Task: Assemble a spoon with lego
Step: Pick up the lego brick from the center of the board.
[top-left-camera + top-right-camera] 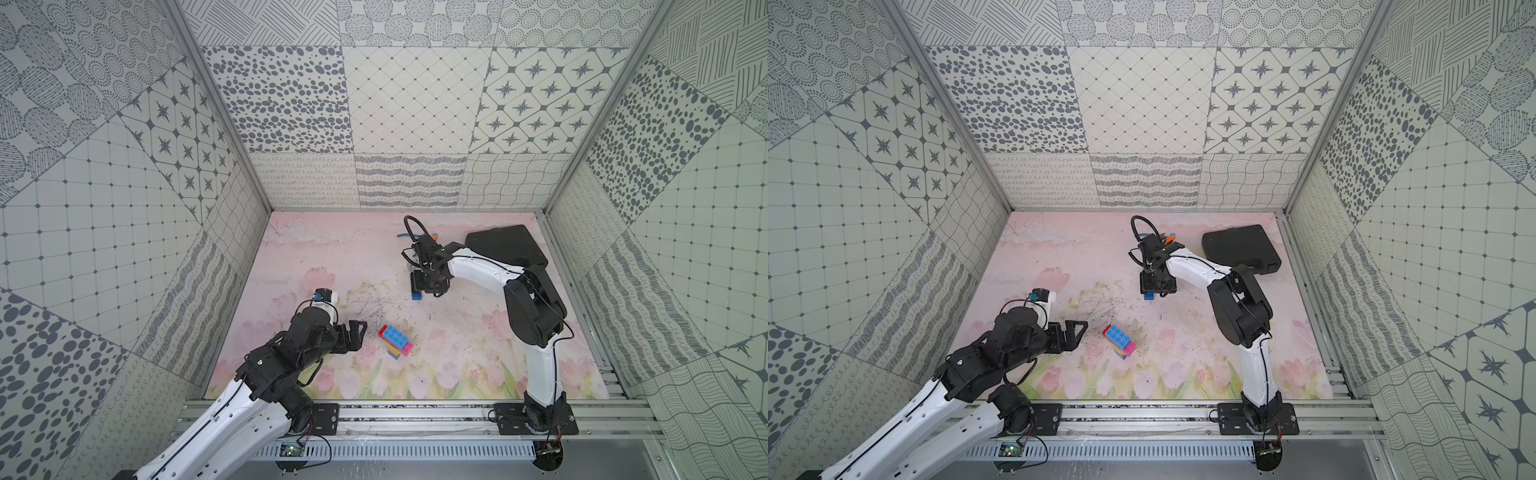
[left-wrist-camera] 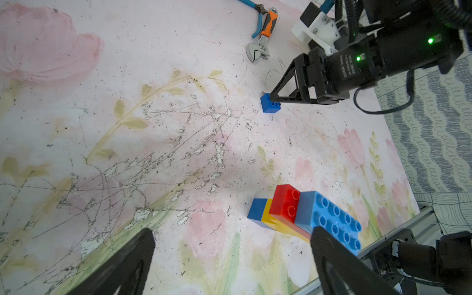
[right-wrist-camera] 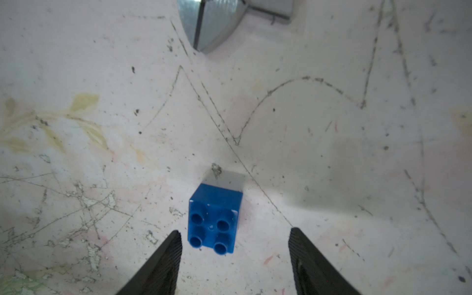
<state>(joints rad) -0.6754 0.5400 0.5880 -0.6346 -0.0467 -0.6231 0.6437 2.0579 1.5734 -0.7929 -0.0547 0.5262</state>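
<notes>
The spoon [image 1: 395, 340] [image 1: 1119, 341] lies on the pink mat as a joined build: a light blue oblong brick over red, yellow, blue and pink ones [image 2: 329, 217]. My left gripper [image 1: 358, 331] [image 1: 1077, 332] [image 2: 232, 233] hovers just left of it, open and empty, touching nothing. A loose blue square lego brick [image 1: 417, 296] [image 1: 1148, 295] [image 2: 269, 104] [image 3: 214, 222] lies studs up farther back. My right gripper [image 1: 428, 286] [image 1: 1156, 286] [image 3: 235, 231] points down over it, open, its fingertips either side of the brick's near end without touching.
An orange-handled wrench [image 2: 265, 30] and blue-handled pliers [image 2: 255, 15] lie behind the right gripper, near the back wall. A black case [image 1: 505, 245] [image 1: 1241, 249] sits at the back right. Patterned walls enclose the mat; an aluminium rail [image 1: 415, 415] runs along the front.
</notes>
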